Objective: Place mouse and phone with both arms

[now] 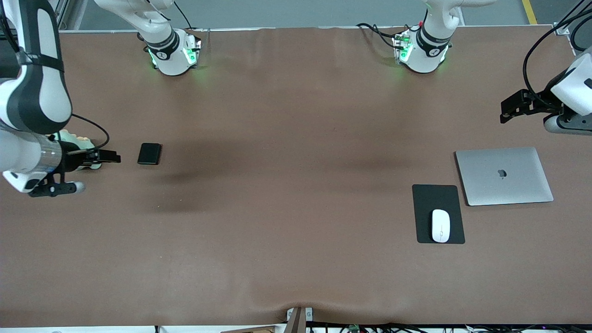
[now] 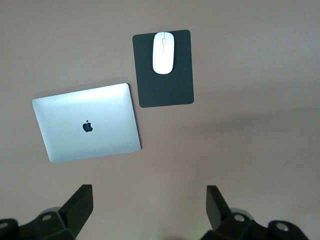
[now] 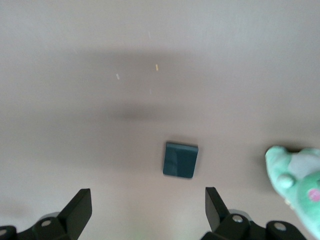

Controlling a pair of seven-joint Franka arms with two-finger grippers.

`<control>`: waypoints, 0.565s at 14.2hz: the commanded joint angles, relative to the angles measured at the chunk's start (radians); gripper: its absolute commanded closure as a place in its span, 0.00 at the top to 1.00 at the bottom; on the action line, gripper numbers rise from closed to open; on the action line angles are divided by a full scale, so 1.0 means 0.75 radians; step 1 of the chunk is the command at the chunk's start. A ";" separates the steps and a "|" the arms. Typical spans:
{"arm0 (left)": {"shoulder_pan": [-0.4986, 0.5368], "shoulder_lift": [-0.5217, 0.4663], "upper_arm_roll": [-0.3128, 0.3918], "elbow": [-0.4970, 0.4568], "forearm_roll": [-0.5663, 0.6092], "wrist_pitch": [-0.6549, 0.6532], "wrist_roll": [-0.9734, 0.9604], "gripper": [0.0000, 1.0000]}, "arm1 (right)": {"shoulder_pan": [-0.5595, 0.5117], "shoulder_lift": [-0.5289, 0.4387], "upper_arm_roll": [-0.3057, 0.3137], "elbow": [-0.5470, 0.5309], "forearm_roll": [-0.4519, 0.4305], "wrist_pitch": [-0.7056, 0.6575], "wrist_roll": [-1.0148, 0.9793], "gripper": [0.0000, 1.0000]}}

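The white mouse (image 1: 440, 225) lies on a black mat (image 1: 430, 199) toward the left arm's end of the table. It also shows in the left wrist view (image 2: 163, 52) on the mat (image 2: 167, 87). The black phone (image 1: 149, 153) lies flat on the table toward the right arm's end and shows in the right wrist view (image 3: 180, 160). My right gripper (image 1: 111, 158) is open and empty, raised beside the phone; its wrist view (image 3: 148, 195) shows wide jaws. My left gripper (image 1: 508, 111) is open and empty, over the table near the laptop; its wrist view (image 2: 149, 192) shows wide jaws.
A closed silver laptop (image 1: 504, 175) lies beside the mat, also in the left wrist view (image 2: 87, 122). A pale green plush toy (image 1: 69, 138) sits by the right gripper and shows in the right wrist view (image 3: 297, 185). The brown table (image 1: 286, 185) spans the view.
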 commanded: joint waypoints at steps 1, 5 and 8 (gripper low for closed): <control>-0.007 -0.002 -0.001 0.015 0.029 -0.001 0.022 1.00 | -0.002 0.038 0.001 0.202 0.022 -0.046 -0.014 1.00; -0.005 -0.004 -0.001 0.015 0.027 -0.003 0.022 1.00 | -0.004 0.042 -0.007 0.498 0.004 0.017 -0.008 1.00; -0.002 -0.002 -0.001 0.015 0.029 -0.001 0.022 1.00 | 0.008 0.001 -0.011 0.517 -0.072 -0.062 0.047 1.00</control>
